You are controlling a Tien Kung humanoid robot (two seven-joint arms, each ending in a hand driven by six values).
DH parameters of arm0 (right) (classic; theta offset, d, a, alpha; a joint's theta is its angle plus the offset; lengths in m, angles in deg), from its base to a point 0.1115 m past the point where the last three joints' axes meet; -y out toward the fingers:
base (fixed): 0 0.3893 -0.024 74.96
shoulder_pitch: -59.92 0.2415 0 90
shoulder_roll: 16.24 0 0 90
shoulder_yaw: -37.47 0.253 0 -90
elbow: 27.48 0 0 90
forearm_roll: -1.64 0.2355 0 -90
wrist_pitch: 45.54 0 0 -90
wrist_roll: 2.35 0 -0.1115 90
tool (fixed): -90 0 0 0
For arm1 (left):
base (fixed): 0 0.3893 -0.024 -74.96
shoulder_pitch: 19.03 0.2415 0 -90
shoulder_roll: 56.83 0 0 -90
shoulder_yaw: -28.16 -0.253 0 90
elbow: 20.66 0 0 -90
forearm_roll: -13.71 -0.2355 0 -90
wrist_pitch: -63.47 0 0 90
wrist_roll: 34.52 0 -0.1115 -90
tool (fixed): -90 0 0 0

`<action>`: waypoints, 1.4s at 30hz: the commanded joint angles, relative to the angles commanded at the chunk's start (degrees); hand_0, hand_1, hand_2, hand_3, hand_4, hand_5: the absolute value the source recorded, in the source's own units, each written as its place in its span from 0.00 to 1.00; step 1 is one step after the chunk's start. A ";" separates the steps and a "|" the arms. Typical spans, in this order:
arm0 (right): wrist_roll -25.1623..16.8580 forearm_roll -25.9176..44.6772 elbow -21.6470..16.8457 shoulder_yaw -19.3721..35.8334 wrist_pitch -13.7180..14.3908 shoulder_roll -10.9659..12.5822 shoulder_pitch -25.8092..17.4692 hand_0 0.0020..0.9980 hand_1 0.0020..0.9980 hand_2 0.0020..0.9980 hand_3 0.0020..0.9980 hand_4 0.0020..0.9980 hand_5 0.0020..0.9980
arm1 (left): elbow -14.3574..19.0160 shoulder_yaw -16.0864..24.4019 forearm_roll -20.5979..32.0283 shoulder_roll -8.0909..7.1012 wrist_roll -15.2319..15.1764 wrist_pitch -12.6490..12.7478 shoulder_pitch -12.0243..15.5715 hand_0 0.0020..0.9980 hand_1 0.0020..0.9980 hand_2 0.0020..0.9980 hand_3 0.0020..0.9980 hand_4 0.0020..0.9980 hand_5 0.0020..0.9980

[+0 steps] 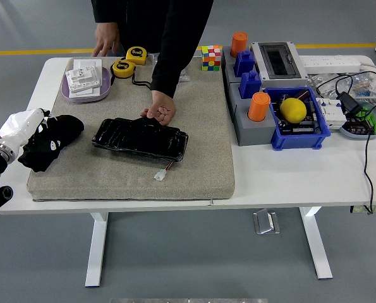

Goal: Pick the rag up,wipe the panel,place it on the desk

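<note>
Left robot hand clamped on black rag, left end of grey mat.
Black panel mid-mat on counter, pinned at far edge by person's hand.

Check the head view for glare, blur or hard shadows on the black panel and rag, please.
Head view: lighting even and soft, no hard shadows on the mat. The black panel shows small glossy highlights but its outline stays clear. The rag is sharp yet so dark that its folds barely read. No motion blur on the left hand.
</note>
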 joint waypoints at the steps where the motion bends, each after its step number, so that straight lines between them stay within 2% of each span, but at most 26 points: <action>1: 0.14 -0.42 0.00 0.41 0.00 -0.01 -0.02 0.79 0.72 0.73 0.68 1.00 0.53 | -0.02 -0.12 0.36 0.00 -0.14 -0.10 0.09 0.26 0.28 0.36 0.55 0.73 0.04; 2: 0.15 -0.52 0.00 0.48 0.01 -0.02 -0.01 0.79 0.72 0.73 0.68 1.00 0.53 | -0.01 -0.17 0.34 -0.02 -0.24 -0.09 0.13 0.27 0.32 0.43 0.56 0.79 0.14; 7: 0.13 -0.33 0.00 0.23 0.06 -0.06 0.09 0.79 0.72 0.73 0.68 1.00 0.53 | -0.26 0.04 1.59 0.07 -1.10 -0.28 0.29 0.27 0.32 0.43 0.56 0.79 0.14; 8: 0.14 -0.40 0.00 0.28 0.08 -0.07 0.11 0.79 0.72 0.73 0.68 1.00 0.53 | -0.35 0.09 1.88 0.11 -1.23 -0.35 0.28 0.29 0.35 0.48 0.58 0.90 0.30; 13: 0.22 -0.59 0.00 0.41 0.10 -0.10 0.12 0.79 0.72 0.73 0.68 1.00 0.53 | -0.37 0.16 2.89 0.01 -1.90 -0.85 0.40 0.29 0.35 0.48 0.58 0.90 0.30; 14: 0.26 -0.74 0.00 0.53 0.10 -0.10 0.09 0.79 0.72 0.73 0.68 1.00 0.53 | -0.36 0.19 2.99 0.02 -2.03 -0.80 0.42 0.31 0.41 0.51 0.62 0.97 0.39; 19: 0.53 -1.55 0.00 1.28 0.09 -0.11 0.06 0.79 0.72 0.73 0.68 1.00 0.53 | -0.46 0.42 3.29 -0.07 -2.04 -1.17 0.45 0.31 0.41 0.51 0.62 0.97 0.39; 20: 0.56 -1.67 0.00 1.37 0.09 -0.11 0.07 0.79 0.72 0.73 0.68 1.00 0.53 | -0.49 0.47 3.42 -0.09 -2.02 -1.20 0.46 0.34 0.50 0.60 0.69 1.00 0.46; 25: 0.70 -1.83 0.00 1.41 0.08 -0.11 0.08 0.79 0.72 0.73 0.68 1.00 0.53 | -0.43 0.60 3.45 -0.31 -1.97 -1.38 0.39 0.34 0.50 0.60 0.69 1.00 0.46; 26: 0.72 -1.90 0.00 1.41 0.07 -0.13 0.08 0.79 0.72 0.73 0.68 1.00 0.53 | -0.38 0.73 3.62 -0.43 -2.09 -1.39 0.42 0.34 0.50 0.60 0.69 1.00 0.54; 31: 0.78 -2.26 0.00 1.51 0.12 -0.20 0.09 0.79 0.72 0.73 0.68 1.00 0.53 | -0.09 1.12 3.85 -1.07 -2.31 -2.01 0.44 0.34 0.50 0.60 0.69 1.00 0.54; 32: 0.81 -2.39 0.00 1.54 0.12 -0.20 0.09 0.79 0.72 0.72 0.68 1.00 0.52 | 0.02 1.22 4.00 -1.13 -2.33 -2.07 0.44 0.35 0.51 0.62 0.70 1.00 0.68; 37: 1.01 -3.07 0.00 2.16 0.18 -0.31 0.03 0.79 0.72 0.72 0.68 1.00 0.52 | 0.61 2.14 4.69 -1.52 -2.89 -2.48 0.42 0.35 0.51 0.62 0.70 1.00 0.68; 38: 0.99 -3.08 0.00 2.15 0.19 -0.33 0.02 0.79 0.71 0.72 0.68 1.00 0.52 | 0.64 2.10 5.08 -1.62 -2.92 -2.56 0.39 0.35 0.52 0.63 0.72 1.00 0.76; 42: 1.02 -3.26 0.00 2.26 0.21 -0.40 -0.01 0.79 0.71 0.72 0.68 1.00 0.52 | 1.01 2.00 5.37 -2.00 -3.04 -3.01 0.35 0.35 0.52 0.63 0.72 1.00 0.76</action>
